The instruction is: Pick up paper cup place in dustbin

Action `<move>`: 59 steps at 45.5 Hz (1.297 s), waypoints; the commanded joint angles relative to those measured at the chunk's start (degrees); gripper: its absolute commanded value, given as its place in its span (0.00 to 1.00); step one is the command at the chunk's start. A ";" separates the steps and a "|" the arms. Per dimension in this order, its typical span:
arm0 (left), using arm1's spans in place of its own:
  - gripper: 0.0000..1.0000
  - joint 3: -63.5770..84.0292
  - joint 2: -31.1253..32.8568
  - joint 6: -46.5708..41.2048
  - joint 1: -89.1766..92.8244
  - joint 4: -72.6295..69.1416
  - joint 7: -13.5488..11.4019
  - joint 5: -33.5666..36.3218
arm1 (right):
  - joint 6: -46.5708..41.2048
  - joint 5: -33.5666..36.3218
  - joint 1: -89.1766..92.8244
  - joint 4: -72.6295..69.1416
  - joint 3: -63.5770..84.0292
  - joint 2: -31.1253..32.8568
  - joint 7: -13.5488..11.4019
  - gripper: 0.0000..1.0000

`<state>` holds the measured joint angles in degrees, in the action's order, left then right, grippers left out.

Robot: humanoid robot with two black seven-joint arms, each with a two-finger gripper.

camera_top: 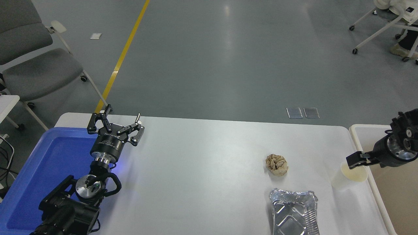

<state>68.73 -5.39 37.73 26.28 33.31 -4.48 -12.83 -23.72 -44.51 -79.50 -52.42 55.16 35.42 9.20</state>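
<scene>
One tapered white paper cup (348, 178)

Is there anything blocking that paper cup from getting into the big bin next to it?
Nothing visible does. The paper cup stands upright at the table's right edge, right beside the dustbin, with only the bin's rim between them. The right gripper is just over the cup's mouth. The paper ball and foil tray lie off to the left.

We see a small white matt paper cup (348, 178), a rough crumpled tan paper ball (277, 164), a shiny creased silver foil tray (293, 212), a glossy blue plastic tray (49, 163) and a smooth matt white counter (202, 169).
</scene>
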 commanded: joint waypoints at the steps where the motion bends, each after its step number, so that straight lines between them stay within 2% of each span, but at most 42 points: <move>1: 0.99 0.00 0.03 -0.02 0.00 0.00 0.00 0.00 | 2.19 -0.05 2.85 1.62 -0.32 -0.18 0.73 0.98; 6: 0.99 0.00 0.03 -0.02 0.00 0.00 0.00 0.00 | 2.98 -0.05 3.99 2.94 -0.32 -0.27 0.82 0.95; 12: 0.99 0.00 0.03 -0.02 0.00 0.00 0.00 0.00 | 3.16 -0.05 4.44 3.29 -0.32 -0.27 1.34 0.71; 13: 0.99 0.00 0.03 -0.02 0.00 0.00 0.00 0.00 | 3.24 -0.05 4.52 3.46 -0.32 -0.35 1.43 0.63; 21: 0.99 0.00 0.03 -0.02 0.00 0.00 0.00 0.00 | 3.51 -0.49 5.23 3.82 -0.32 -1.32 1.78 0.49; 26: 0.99 0.00 -0.05 -0.02 0.00 0.00 0.00 0.00 | 3.33 -1.11 5.32 3.82 -0.23 -1.41 1.87 0.34; 28: 0.99 0.00 -0.05 -0.02 0.00 0.00 0.00 0.00 | 3.33 -1.02 5.32 3.82 -0.32 -1.41 2.22 0.24; 30: 0.99 0.00 -0.05 -0.02 0.00 0.00 0.00 0.00 | 3.33 -1.02 5.32 3.82 -0.32 -1.41 2.92 0.00; 50: 0.99 -0.09 0.03 -0.02 0.00 0.00 0.00 0.00 | 2.98 -0.67 5.23 3.73 -0.40 -1.58 3.45 0.00; 59: 0.99 -0.09 -0.05 -0.02 0.00 0.00 0.00 0.00 | -1.58 -0.05 0.93 2.85 -3.39 0.96 5.12 0.00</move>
<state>68.71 -5.39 37.70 26.28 33.31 -4.48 -12.83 -21.41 -45.04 -74.97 -49.04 53.84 34.23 12.98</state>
